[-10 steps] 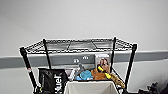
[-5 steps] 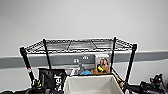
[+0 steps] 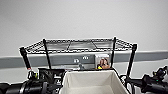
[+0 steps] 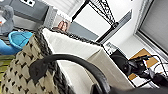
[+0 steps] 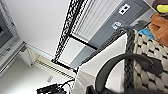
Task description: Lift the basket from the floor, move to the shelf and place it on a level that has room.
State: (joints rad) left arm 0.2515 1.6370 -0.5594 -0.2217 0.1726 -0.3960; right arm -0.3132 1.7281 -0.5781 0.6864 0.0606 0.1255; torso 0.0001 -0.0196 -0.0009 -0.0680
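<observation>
Basket (image 3: 93, 81) front and centre, low in the head view, its white cloth lining (image 3: 90, 77) wide open to the camera, raised between the two arms just in front of the shelf (image 3: 113, 53). Left arm (image 3: 27, 87) comes in at the lower left of the frame, right arm (image 3: 152, 83) at the lower right, one on either side of the basket.

Above the basket, across the middle of the frame, sits the level (image 3: 80, 45), the top wire-grid tier with its low raised rim, framed by black posts. Behind the rack, a grey wall band (image 3: 62, 60) with white sockets (image 3: 80, 60), and a small photo box (image 3: 103, 62) just above the basket's far rim.

Left wrist view now: speckled cream weave (image 4: 17, 75) close up, dark rim (image 4: 43, 41), and a dark loop handle (image 4: 75, 62) arching large across the frame. Right wrist view: the other loop handle (image 5: 120, 65) curving over the woven side (image 5: 147, 72), the rack's wire edge (image 5: 67, 27) running overhead.

Claws: both are clamped, the basket held up between them.
</observation>
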